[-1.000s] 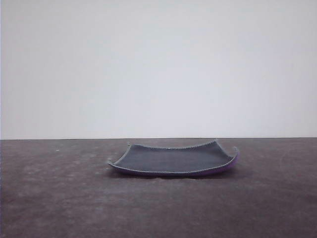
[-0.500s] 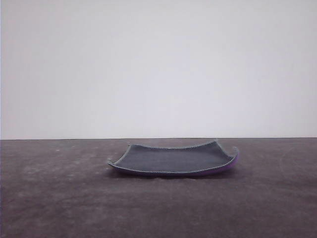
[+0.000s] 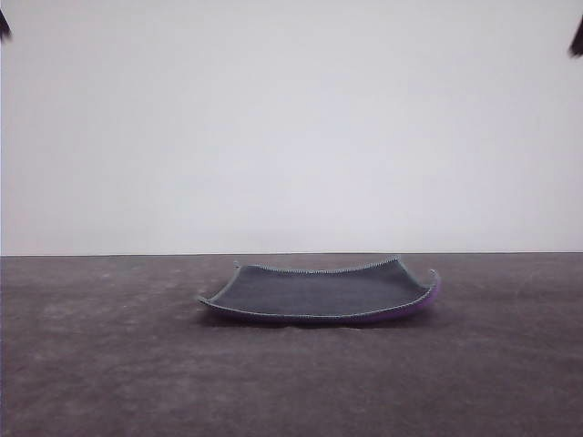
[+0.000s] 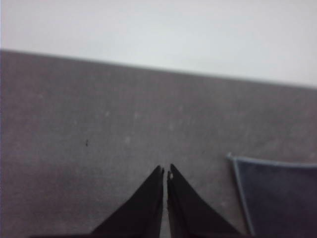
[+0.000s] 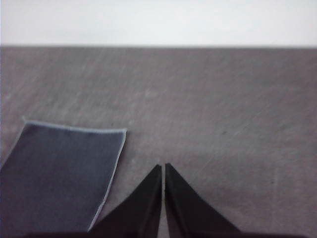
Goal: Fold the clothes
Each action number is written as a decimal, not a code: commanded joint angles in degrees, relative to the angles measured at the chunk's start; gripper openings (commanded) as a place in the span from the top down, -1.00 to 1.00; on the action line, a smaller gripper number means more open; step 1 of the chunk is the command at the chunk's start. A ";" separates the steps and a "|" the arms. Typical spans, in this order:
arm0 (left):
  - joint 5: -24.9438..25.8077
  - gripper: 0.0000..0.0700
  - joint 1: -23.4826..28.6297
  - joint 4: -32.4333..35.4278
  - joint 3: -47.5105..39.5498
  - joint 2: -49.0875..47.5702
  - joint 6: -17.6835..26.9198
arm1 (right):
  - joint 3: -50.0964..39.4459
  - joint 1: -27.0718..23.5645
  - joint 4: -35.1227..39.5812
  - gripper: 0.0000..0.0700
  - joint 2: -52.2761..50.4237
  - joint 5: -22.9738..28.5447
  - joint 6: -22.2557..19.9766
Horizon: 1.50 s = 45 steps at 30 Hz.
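Jaws closed on both grippers, left gripper [image 4: 165, 174] and right gripper [image 5: 163, 167], holding nothing above the tabletop [image 3: 109, 364]. Cloth [image 3: 319, 291] lies flat between them, grey face up, apparently unfolded.

Grey cloth [image 3: 319, 291] lying unfolded on the table.
Dark face up, purple underside showing at its curled right corner.
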 commanded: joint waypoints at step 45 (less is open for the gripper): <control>20.55 0.11 -3.49 8.69 3.74 25.90 -4.29 | 1.68 1.74 5.85 -0.58 19.60 -13.85 1.45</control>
